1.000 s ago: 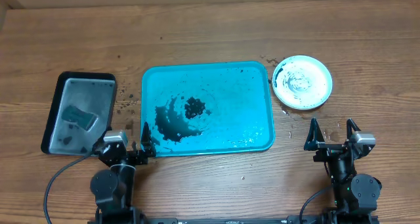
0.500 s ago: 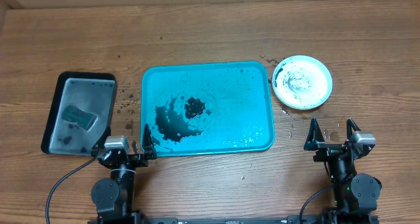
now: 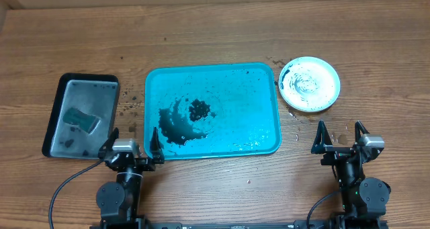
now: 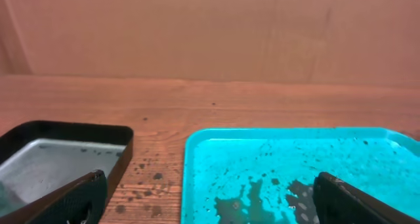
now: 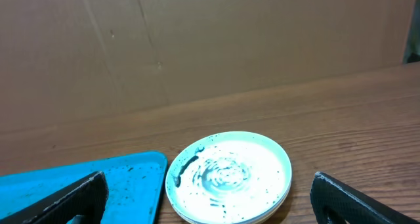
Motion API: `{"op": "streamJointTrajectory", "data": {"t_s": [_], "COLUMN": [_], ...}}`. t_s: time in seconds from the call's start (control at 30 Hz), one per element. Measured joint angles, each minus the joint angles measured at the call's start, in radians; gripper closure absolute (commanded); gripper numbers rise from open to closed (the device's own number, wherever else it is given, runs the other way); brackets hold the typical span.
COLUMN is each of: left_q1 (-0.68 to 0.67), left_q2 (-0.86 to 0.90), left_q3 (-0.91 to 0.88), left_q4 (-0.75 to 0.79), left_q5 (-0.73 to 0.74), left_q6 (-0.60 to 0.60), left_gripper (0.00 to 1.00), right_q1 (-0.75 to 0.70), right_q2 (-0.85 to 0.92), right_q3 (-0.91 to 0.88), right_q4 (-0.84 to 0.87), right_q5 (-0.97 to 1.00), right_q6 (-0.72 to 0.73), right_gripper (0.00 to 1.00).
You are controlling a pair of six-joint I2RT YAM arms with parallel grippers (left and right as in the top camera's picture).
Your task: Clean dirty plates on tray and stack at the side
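Note:
The turquoise tray (image 3: 255, 88) lies mid-table with black dirt and wet smears on it and no plate on it; it also shows in the left wrist view (image 4: 216, 152) and the right wrist view (image 5: 39, 184). A stack of plates (image 3: 309, 84), pale mint on top and smeared with dark dirt, sits on the wood right of the tray, also in the right wrist view (image 5: 228, 177). My left gripper (image 3: 132, 140) is open and empty at the tray's near left corner. My right gripper (image 3: 341, 133) is open and empty, just in front of the plates.
A black tray (image 3: 82, 113) with a grey inside and a green sponge (image 3: 81, 119) lies at the left, also in the left wrist view (image 4: 65, 152). Dark drips speckle the wood between the two trays (image 3: 132, 108). A brown wall stands behind the table.
My left gripper has shifted slightly right and its fingers are still spread wide by the tray's near left corner. The right arm, tray and plates have not moved.

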Motion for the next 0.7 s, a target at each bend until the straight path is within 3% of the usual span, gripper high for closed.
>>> {"op": "streamJointTrajectory", "data": {"t_s": [0.7], "left_q1": [-0.004], "left_q2": [0.0], "left_q3": [0.0], "left_q4": [-0.008], "left_q5": [-0.071], "left_q6": [0.049], "left_gripper": [0.0], "right_q1": [0.0], "right_q2": [0.0], "right_q3": [0.0], "right_q4": [-0.001], "right_q5": [0.0], "right_q6": [0.0], "right_gripper": [0.0]}}
